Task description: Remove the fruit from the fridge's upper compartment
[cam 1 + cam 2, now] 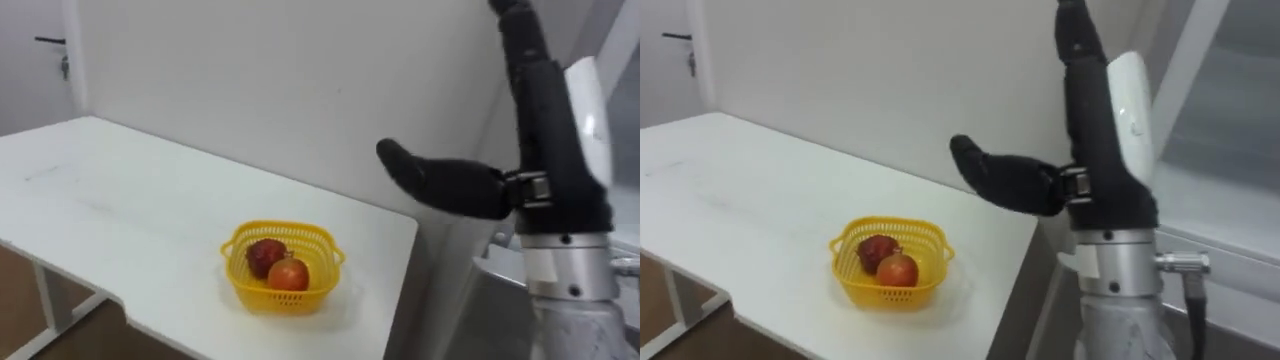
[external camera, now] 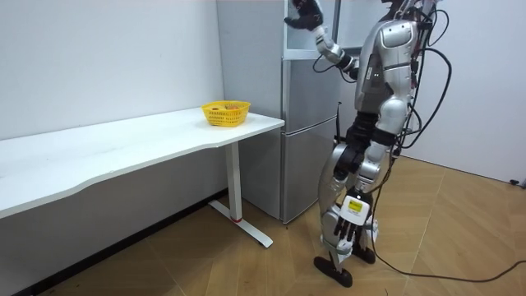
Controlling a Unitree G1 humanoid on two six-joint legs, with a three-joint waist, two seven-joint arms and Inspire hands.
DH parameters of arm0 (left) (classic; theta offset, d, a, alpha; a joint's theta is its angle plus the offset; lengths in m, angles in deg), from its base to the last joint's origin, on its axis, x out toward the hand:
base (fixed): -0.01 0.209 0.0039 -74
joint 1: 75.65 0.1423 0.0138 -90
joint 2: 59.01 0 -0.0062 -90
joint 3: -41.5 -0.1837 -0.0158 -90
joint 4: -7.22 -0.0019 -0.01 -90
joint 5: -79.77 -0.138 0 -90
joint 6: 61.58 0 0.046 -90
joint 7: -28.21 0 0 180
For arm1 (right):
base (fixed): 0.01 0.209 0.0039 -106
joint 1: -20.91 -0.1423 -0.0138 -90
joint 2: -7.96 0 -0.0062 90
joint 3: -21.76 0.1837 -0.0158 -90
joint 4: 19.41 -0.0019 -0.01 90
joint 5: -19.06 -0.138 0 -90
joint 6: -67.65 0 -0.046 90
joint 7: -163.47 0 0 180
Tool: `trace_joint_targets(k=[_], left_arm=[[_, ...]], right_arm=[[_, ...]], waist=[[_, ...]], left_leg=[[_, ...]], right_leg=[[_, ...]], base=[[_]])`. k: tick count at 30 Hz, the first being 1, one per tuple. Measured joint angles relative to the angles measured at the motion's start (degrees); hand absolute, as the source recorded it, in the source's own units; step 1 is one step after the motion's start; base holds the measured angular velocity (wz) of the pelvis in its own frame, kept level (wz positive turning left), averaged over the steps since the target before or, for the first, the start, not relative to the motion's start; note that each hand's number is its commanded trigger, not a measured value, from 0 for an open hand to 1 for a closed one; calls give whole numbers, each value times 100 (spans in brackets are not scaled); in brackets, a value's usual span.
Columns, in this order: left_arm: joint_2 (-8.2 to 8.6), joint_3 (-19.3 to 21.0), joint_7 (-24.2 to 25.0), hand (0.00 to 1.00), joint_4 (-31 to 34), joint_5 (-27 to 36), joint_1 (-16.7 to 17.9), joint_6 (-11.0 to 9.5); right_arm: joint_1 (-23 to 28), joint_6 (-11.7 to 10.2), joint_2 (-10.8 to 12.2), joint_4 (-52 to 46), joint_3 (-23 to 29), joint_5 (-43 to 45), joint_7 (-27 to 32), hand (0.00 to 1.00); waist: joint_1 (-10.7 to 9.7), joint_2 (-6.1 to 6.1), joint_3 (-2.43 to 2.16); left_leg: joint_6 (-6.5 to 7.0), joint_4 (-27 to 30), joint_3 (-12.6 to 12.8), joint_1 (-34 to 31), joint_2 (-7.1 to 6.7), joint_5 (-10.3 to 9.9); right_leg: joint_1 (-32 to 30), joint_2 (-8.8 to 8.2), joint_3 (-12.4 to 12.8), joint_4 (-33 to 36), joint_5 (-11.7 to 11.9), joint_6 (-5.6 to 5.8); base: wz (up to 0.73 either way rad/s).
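While right hand (image 1: 1102, 180) hovers high, fingers straight, holding nothing, we judge upper fridge off to the right, behind the hand (basket (image 1: 285, 268) sits lower left, well apart).

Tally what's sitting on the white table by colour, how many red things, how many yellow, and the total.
Red: 2, a dark red fruit and a red-orange fruit, both lying in the basket
Yellow: 1, the basket
Total: 3
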Motion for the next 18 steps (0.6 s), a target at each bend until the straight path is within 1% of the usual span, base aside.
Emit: trace_joint_targets(k=[1,2,4,5,7,8,9,10,12,16,18], left_arm=[[7,0,5,0,-100,-3,-28,-72],[9,1,5,0,-123,-3,-31,-93],[12,81,-4,0,-294,-4,-48,-251],[17,120,-11,0,-329,-4,-40,-270],[51,162,-10,0,-351,1,14,-286],[58,171,-11,0,-359,4,19,-293],[61,215,-10,0,-383,19,31,-312],[53,222,-14,0,-426,17,31,-316],[51,228,-23,0,-436,-7,45,-316],[102,235,-55,0,-489,-63,28,-317],[152,246,-75,0,-491,-66,52,-315]], right_arm=[[2,-97,1,-178,148,190,131,0],[1,-161,2,-266,241,241,199,0],[54,-457,2,-599,669,236,469,0],[97,-513,2,-678,765,236,561,0],[228,-709,3,-936,1057,252,881,0],[236,-761,1,-946,1112,252,943,0],[287,-860,1,-952,1199,255,1051,0],[364,-905,0,-947,1266,257,1115,0],[539,-918,1,-927,1359,253,1152,0],[935,-933,4,-901,1376,232,1171,0],[1328,-929,20,-894,1380,174,1086,0]], waist=[[-100,10,-13],[-131,15,-18],[-254,57,-39],[-273,68,-44],[-353,165,-91],[-382,189,-94],[-444,221,-100],[-480,236,-101],[-519,238,-99],[-532,233,-95],[-523,236,-89]], left_leg=[[3,0,32,16,10,-8],[3,0,48,18,11,-13],[9,-8,75,61,15,-29],[12,-27,75,95,20,-31],[33,-70,110,166,23,-44],[36,-92,113,187,19,-42],[41,-120,113,232,15,-38],[39,-150,116,294,15,-36],[34,-221,125,417,19,-24],[24,-337,170,576,41,-5],[21,-375,247,608,65,-6]], right_leg=[[1,1,5,4,0,0],[4,2,1,3,1,0],[80,-1,-10,-1,4,-4],[100,-10,-14,-3,4,-3],[111,-33,-14,-3,3,0],[122,-40,-12,-3,5,3],[184,-48,-12,-3,5,7],[201,-50,-11,-6,3,9],[283,-54,-8,-11,2,12],[373,-57,3,-15,-4,21],[364,-54,22,-24,-5,21]], base=[[-17],[-12],[-7],[-3],[-8],[-5],[0],[0],[-4],[-7],[-16]])
